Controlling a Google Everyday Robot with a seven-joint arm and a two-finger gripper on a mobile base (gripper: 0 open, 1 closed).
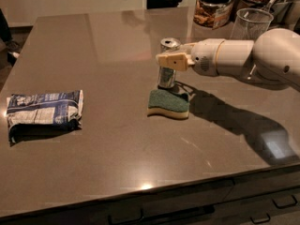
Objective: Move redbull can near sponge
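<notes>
The arm (234,57) is glossy white, built of fat rounded cylinders swelling to a bulbous joint; a thin yellowish ring marks one seam; the gripper (165,60), opening around the redbull can (166,77) over the middle of the table (93,55), has blunt cream-tan fingers (174,60).
</notes>
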